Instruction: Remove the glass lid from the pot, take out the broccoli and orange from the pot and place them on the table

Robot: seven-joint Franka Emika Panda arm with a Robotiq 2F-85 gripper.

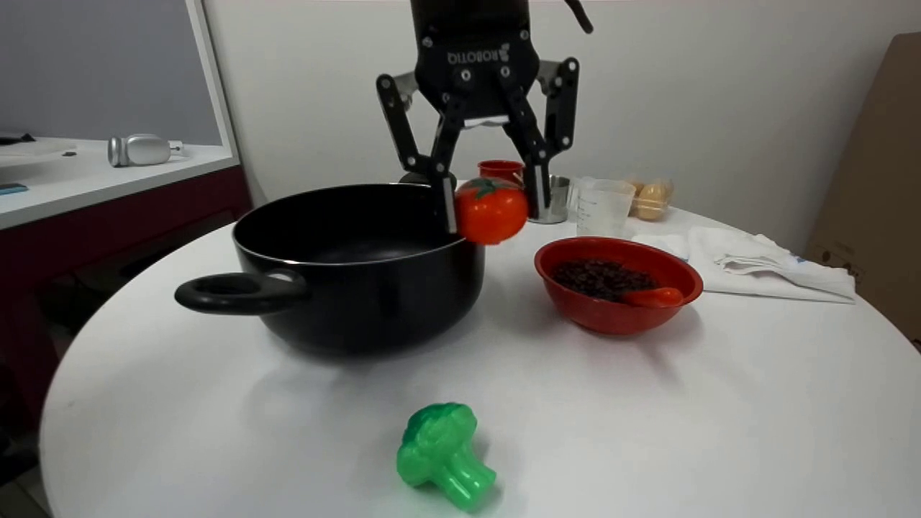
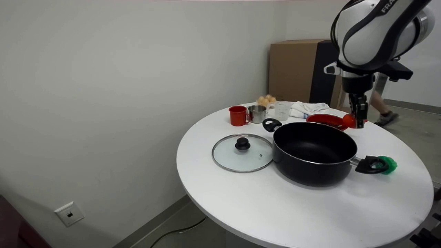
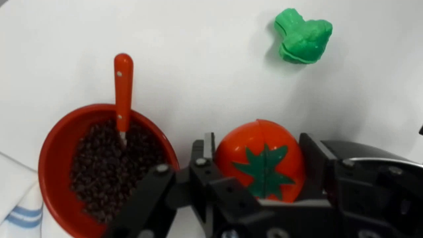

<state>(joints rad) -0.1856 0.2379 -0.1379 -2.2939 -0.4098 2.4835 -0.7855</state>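
My gripper [image 1: 493, 220] is shut on the orange [image 1: 496, 208], a red-orange fruit with a green top, and holds it above the table between the pot and a red bowl. The wrist view shows the orange [image 3: 274, 142] between both fingers. The black pot [image 1: 388, 306] is uncovered; no food shows inside it in an exterior view [image 2: 315, 174]. The glass lid [image 2: 237, 156] lies knob up on the white table [image 2: 275, 213], beside the pot. The green broccoli [image 1: 439, 450] lies on the table; it also shows in the wrist view [image 3: 305, 41].
The red bowl [image 1: 619, 316] holds dark beans and a red-handled spoon, close to the gripper. A red mug [image 2: 237, 116], a metal cup [image 2: 257, 114], a clear measuring cup [image 1: 603, 207], eggs [image 1: 651, 201] and a white cloth [image 1: 777, 266] stand or lie farther back.
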